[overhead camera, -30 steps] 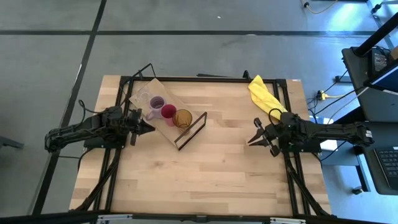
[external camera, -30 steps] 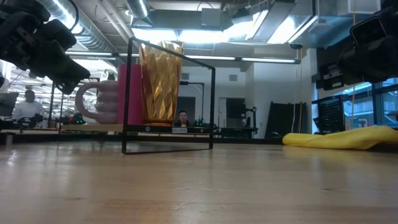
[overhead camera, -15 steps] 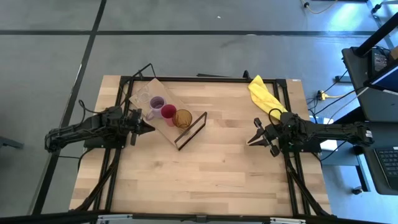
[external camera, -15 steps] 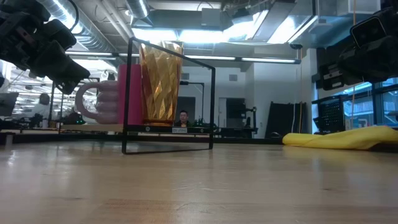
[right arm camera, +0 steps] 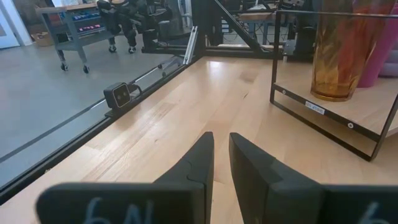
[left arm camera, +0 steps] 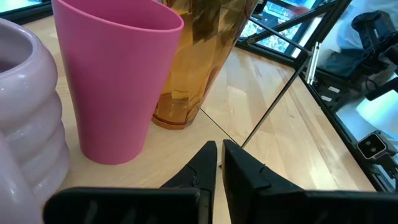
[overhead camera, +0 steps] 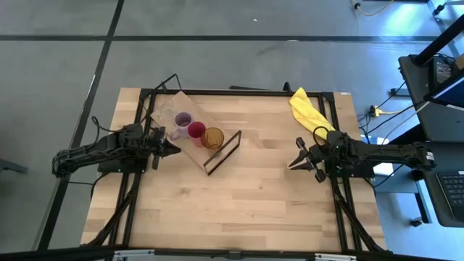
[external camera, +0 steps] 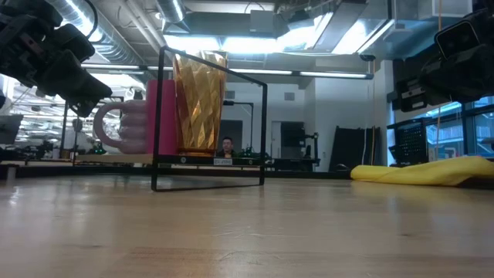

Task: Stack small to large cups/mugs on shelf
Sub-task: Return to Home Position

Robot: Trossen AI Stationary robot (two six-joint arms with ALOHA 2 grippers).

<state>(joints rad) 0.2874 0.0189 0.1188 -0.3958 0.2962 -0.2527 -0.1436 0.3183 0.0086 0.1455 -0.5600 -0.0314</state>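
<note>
A light-brown shelf board (overhead camera: 181, 101) lies on the table's far left, with a black wire frame (overhead camera: 223, 153) upright at its near end. On it stand in a row a clear glass (overhead camera: 167, 112), a purple mug (overhead camera: 183, 120), a red cup (overhead camera: 196, 130) and an amber tumbler (overhead camera: 213, 137) next to the frame. My left gripper (overhead camera: 175, 148) is shut and empty, just left of the board, pointing at the cups; its wrist view shows the red cup (left arm camera: 118, 81) and tumbler (left arm camera: 199, 56) close ahead. My right gripper (overhead camera: 293, 163) is slightly open and empty at the table's right.
A yellow cloth (overhead camera: 308, 111) lies at the table's far right corner, beyond my right gripper. Bare wooden tabletop (overhead camera: 239, 203) spreads between the arms and toward the near edge. A black frame (overhead camera: 239, 91) runs along the table's far and side edges.
</note>
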